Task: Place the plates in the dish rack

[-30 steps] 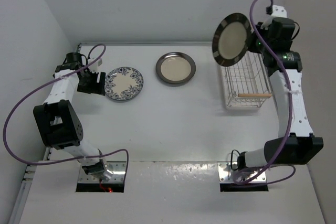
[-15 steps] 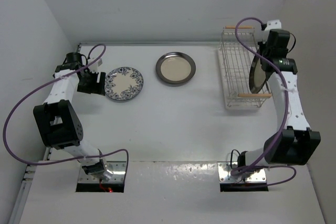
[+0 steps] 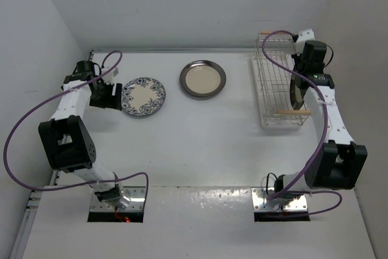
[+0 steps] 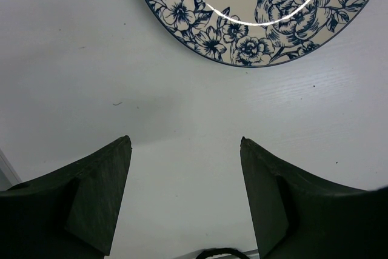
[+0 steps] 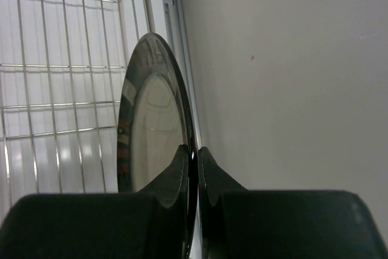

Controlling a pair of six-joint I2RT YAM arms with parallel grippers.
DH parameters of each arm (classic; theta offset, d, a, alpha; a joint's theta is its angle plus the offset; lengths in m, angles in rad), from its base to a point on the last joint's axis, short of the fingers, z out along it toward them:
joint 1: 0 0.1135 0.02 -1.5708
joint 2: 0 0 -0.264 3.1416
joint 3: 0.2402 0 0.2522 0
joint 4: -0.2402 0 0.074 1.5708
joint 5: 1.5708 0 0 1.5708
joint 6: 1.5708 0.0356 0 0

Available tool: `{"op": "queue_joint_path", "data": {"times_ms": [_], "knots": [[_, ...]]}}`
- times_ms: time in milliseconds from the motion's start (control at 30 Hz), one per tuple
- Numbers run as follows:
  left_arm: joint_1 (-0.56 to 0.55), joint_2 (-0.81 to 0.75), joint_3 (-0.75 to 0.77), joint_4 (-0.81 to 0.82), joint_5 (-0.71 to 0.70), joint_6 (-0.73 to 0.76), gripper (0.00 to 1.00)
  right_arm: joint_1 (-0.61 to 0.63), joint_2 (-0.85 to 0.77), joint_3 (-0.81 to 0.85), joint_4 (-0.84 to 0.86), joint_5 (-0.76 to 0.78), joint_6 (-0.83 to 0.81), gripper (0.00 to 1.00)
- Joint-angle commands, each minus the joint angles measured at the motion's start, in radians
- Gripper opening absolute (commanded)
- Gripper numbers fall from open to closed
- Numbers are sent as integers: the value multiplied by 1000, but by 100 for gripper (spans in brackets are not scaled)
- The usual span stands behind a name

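The dish rack (image 3: 268, 83) stands at the right of the table, its wires (image 5: 60, 68) showing in the right wrist view. My right gripper (image 5: 194, 148) is shut on the rim of the cream plate with the dark striped rim (image 5: 151, 131). That plate (image 3: 294, 94) stands on edge at the rack's right side. The blue floral plate (image 3: 143, 96) lies flat at the left. My left gripper (image 3: 111, 96) is open just left of it. Its jaws (image 4: 185, 142) hold nothing, with the floral plate (image 4: 254, 16) ahead. The grey-rimmed plate (image 3: 202, 79) lies flat at the back centre.
White walls close in the table at the left, back and right; the right wall (image 5: 291, 59) is close beside the held plate. A wooden handle bar (image 3: 293, 111) crosses the rack's near end. Purple cables loop from both arms.
The right arm turned the striped-rim plate from face-on above the rack to edge-on and lowered it at the rack's right side. The left arm has not moved.
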Motion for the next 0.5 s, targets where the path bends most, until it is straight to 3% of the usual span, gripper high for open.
{"op": "queue_joint_path", "data": {"times_ms": [0, 300, 467], "knots": [[10, 0, 28, 5, 20, 0, 77, -4, -18, 6, 191, 39, -117, 0], [10, -9, 28, 5, 20, 0, 77, -23, -59, -115, 208, 0, -102, 0], [10, -9, 28, 5, 20, 0, 77, -92, -92, -166, 189, -103, 16, 0]]}}
